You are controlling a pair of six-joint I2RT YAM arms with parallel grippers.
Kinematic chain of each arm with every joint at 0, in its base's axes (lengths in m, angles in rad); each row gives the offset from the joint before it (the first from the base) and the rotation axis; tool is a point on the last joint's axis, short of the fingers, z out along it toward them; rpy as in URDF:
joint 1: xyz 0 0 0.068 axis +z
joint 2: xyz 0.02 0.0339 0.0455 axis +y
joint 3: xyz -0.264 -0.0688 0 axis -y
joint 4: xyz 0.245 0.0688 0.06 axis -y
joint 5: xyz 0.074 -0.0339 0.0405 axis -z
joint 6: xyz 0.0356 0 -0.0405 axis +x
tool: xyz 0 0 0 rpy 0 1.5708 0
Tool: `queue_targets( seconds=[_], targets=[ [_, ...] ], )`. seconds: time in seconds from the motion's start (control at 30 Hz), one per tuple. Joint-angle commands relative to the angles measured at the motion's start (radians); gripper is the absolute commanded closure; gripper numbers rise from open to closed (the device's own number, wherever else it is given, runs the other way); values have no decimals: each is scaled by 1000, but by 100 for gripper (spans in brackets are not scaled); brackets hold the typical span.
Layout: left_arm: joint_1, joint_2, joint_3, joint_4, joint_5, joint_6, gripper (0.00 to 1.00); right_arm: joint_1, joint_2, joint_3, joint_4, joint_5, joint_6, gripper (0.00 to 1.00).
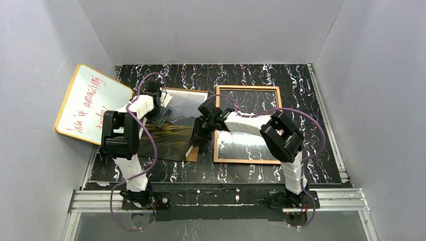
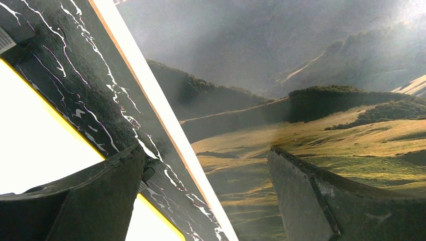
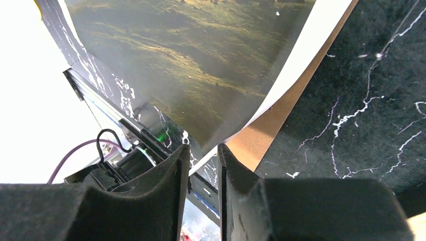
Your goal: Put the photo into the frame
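The photo (image 1: 173,133), a mountain landscape with a white border, lies on a brown backing board (image 1: 193,155) left of centre. The frame (image 1: 248,87) lies flat to its right, tan side up. My left gripper (image 1: 163,119) is open over the photo's far left edge. In the left wrist view (image 2: 206,149) one finger is over the table and the other over the photo (image 2: 301,110). My right gripper (image 1: 196,139) is at the photo's near right corner. In the right wrist view (image 3: 203,146) its jaws are almost together with the raised corner of the photo (image 3: 201,60) between them, above the board (image 3: 271,130).
A yellow-edged whiteboard (image 1: 88,103) with red writing leans on the left wall, close to the left arm, and shows in the left wrist view (image 2: 40,140). A glossy clear sheet (image 1: 246,143) lies inside the frame. The metal rail (image 1: 221,198) runs along the near edge.
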Motion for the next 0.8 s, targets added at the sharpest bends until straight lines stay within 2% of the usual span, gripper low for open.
queue_targets(
  seconds=[0.0, 0.53, 0.77],
  targets=[
    [-11, 32, -42, -12, 66, -26, 8, 5, -34, -8, 31, -30, 38, 65],
    [-12, 20, -15, -30, 84, -33, 8, 3, -72, -113, 33, -8, 81, 65],
    [-14, 11, -15, -33, 95, -36, 9, 4, -97, -196, 140, 11, 162, 73]
  ],
)
